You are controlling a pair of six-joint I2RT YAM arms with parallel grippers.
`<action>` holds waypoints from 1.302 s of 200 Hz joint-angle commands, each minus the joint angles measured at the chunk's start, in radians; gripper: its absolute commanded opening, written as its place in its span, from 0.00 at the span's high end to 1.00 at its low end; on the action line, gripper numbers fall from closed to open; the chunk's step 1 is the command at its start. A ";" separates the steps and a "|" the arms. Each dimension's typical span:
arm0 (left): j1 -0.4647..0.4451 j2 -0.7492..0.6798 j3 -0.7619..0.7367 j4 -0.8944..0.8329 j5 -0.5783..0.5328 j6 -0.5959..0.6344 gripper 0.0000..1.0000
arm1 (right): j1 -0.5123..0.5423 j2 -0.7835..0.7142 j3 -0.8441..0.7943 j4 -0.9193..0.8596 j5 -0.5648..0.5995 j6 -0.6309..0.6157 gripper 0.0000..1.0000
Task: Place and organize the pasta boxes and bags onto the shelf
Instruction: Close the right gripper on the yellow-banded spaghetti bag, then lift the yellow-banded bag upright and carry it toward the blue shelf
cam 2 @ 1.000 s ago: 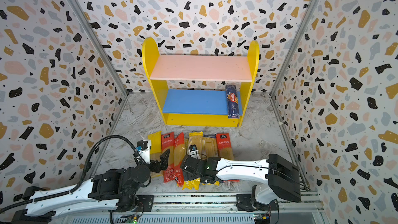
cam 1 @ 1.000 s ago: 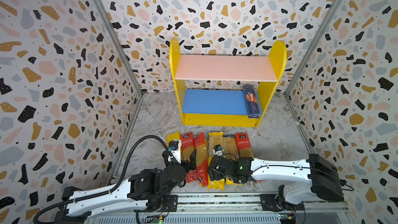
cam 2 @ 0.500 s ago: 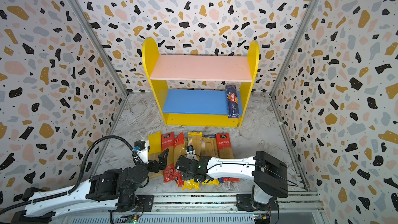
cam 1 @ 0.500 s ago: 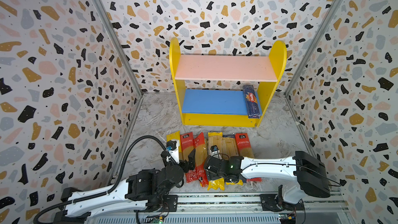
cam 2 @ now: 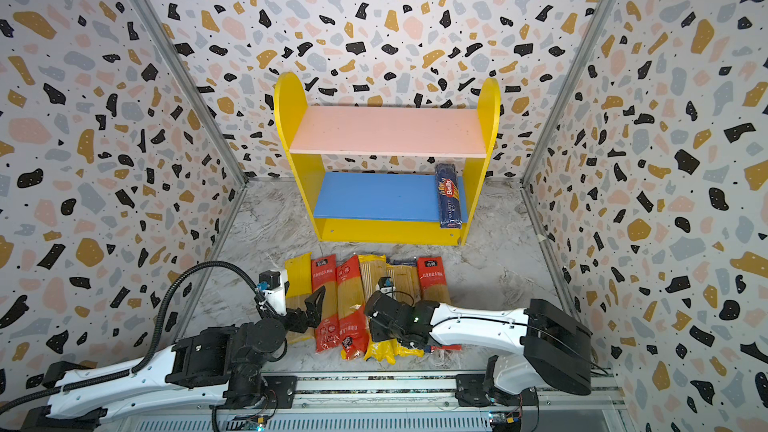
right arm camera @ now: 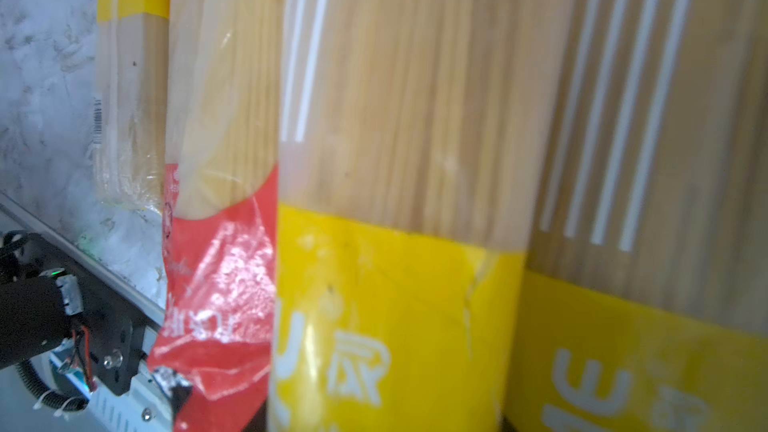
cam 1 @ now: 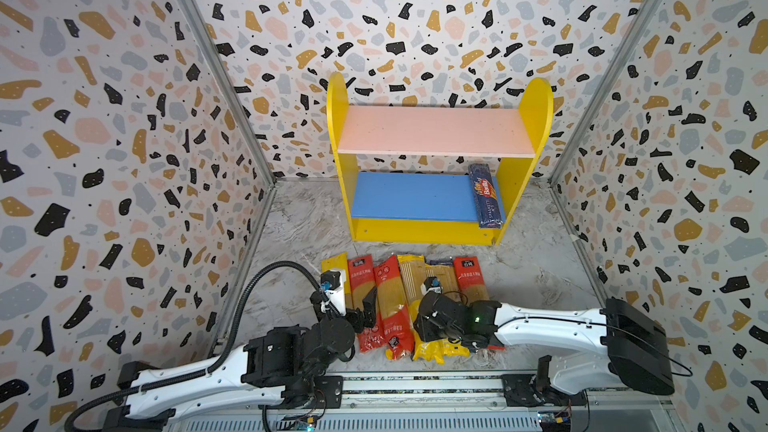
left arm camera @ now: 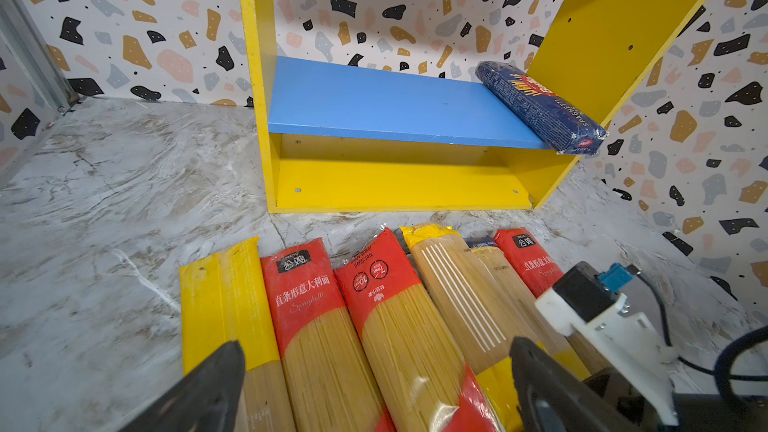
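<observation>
The right gripper (cam 1: 434, 322) hides its jaws beneath its own body in both top views, so their stance cannot be told. The right wrist view is blurred and mostly taken up by two yellow-ended packs (right arm camera: 395, 305) (their white print runs off the edge). A navy-topped pack (left arm camera: 478, 241) lies mostly buried under its neighbours.
</observation>
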 commanded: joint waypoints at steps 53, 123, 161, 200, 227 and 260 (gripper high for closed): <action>0.004 0.073 0.046 0.005 -0.041 0.011 0.02 | -0.088 -0.255 -0.089 0.091 -0.143 -0.116 0.69; 0.006 0.127 0.070 0.013 -0.044 0.016 0.02 | -0.185 -0.358 -0.190 0.317 -0.352 -0.112 0.70; 0.005 0.130 0.088 0.005 -0.058 0.019 0.01 | -0.240 -0.419 -0.159 0.328 -0.394 -0.141 0.70; 0.006 0.148 0.098 0.022 -0.065 0.030 0.01 | -0.345 -0.436 -0.053 0.235 -0.438 -0.221 0.71; 0.005 0.166 0.109 0.035 -0.068 0.041 0.01 | -0.455 -0.402 0.036 0.200 -0.495 -0.279 0.71; 0.006 0.178 0.114 0.059 -0.062 0.068 0.00 | -0.577 -0.314 0.183 0.162 -0.528 -0.358 0.71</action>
